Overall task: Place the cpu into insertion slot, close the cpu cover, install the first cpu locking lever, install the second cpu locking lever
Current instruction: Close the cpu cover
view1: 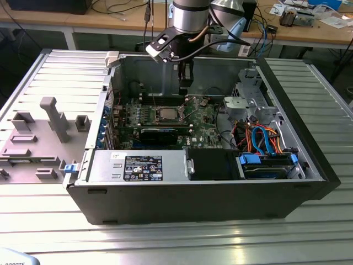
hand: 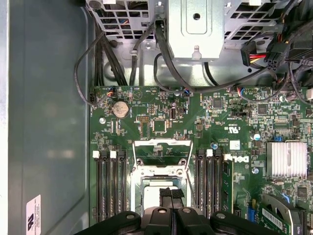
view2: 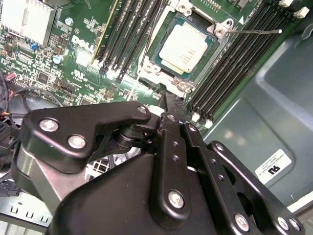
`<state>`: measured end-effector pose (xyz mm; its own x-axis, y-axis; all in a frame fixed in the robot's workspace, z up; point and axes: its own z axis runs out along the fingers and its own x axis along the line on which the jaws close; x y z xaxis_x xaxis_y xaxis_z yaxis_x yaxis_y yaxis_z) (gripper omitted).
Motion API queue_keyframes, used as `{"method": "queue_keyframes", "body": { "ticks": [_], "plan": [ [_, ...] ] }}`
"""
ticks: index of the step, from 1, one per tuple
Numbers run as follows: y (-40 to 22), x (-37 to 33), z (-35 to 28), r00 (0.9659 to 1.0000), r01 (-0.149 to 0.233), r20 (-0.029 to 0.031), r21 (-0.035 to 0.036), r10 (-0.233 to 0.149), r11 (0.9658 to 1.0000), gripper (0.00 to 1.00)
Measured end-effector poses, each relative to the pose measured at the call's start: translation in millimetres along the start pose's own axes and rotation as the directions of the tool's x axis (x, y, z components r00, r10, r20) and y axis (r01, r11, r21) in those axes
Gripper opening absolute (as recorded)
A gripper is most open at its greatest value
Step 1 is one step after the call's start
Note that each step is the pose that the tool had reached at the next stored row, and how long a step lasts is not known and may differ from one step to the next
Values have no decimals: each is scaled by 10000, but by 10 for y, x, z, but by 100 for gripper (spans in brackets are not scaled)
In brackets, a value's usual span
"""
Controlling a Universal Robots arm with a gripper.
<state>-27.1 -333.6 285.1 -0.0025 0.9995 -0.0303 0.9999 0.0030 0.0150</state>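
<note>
Arm (view1: 190, 16) is seen reaching almost straight down into the open computer case (view1: 165, 193), which is set on the slatted metal bench (view1: 165, 243). The wrist is pointed downward and the pincer (view1: 186, 84) is held over the green board (view1: 207, 118), near the case's back wall and just beside the socket (view2: 201, 63). In both wrist views the pincer's fingers (hand: 172, 194) are shown pressed together, with nothing seen between them. The black linkage is folded in behind them.

The chip (view2: 186, 46) is seated flat in the socket with its silver top facing up, between the rows of black memory slots (view2: 132, 29). The cover (hand: 163, 143) is swung open at the socket's far edge, and bare board is seen through its window. A thin metal lever (view2: 254, 32) is stuck out from the socket's corner across the neighbouring memory slots. The fingertips do not touch the chip.
</note>
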Motion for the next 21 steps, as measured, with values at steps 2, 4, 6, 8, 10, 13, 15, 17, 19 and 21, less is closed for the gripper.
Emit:
{"method": "queue_keyframes", "body": {
  "ticks": [2,4,6,8,10,13,15,17,19,21],
  "plan": [
    [20,0,0,10000,0,1,-1,0,10000,11],
    [41,0,2,10000,0,0,-1,0,10000,11],
    [60,0,3,10000,0,0,-1,0,10000,11],
    [64,0,3,10000,-1,1,-1,1,10000,11],
    [67,0,3,10000,-1,1,-1,1,10000,11],
    [69,0,3,10000,-2,0,-1,2,10000,11],
    [70,0,3,10000,0,0,-1,0,10000,11],
    [80,0,3,10000,1,1,-1,-1,10000,11],
    [110,0,5,10000,-2,0,-2,2,10000,11],
    [185,0,15,10000,0,1,-1,0,10000,11]
  ]
}}
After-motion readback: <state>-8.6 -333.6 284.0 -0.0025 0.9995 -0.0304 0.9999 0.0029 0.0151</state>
